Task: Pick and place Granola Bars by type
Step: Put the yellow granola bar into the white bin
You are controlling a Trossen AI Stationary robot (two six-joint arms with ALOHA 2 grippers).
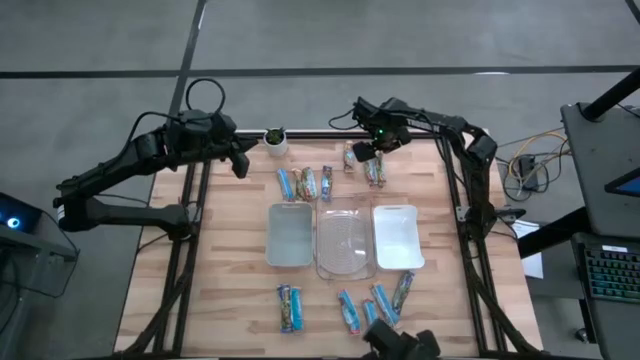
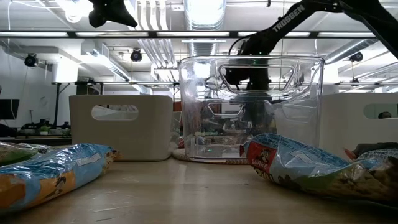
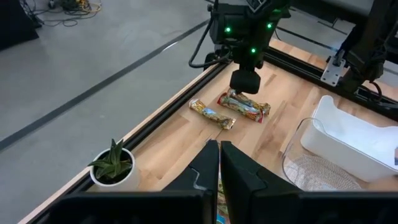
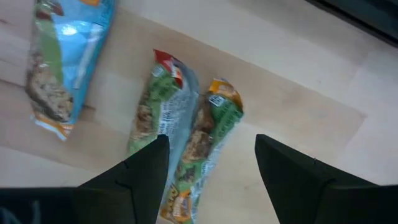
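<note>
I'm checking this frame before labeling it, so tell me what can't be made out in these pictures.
- Low view: the right gripper shows only through the clear tray, which blurs whether its fingers touch anything.
- Right wrist view: the two green bars are partly covered by the gripper's dark fingers; their lower ends are cut off.
- High view: wrapper print on the bars near the front edge is too small to read.
- Left wrist view: the left gripper hides the bars beneath it.

the right tool (image 1: 370, 152) hangs over two granola bars (image 1: 374, 172) at the worktop's (image 1: 240, 270) far edge. the left tool (image 1: 240, 160) waits near a potted plant (image 1: 275, 139). three trays (image 1: 290, 236) sit mid-worktop; more bars lie along the near edge.
</note>
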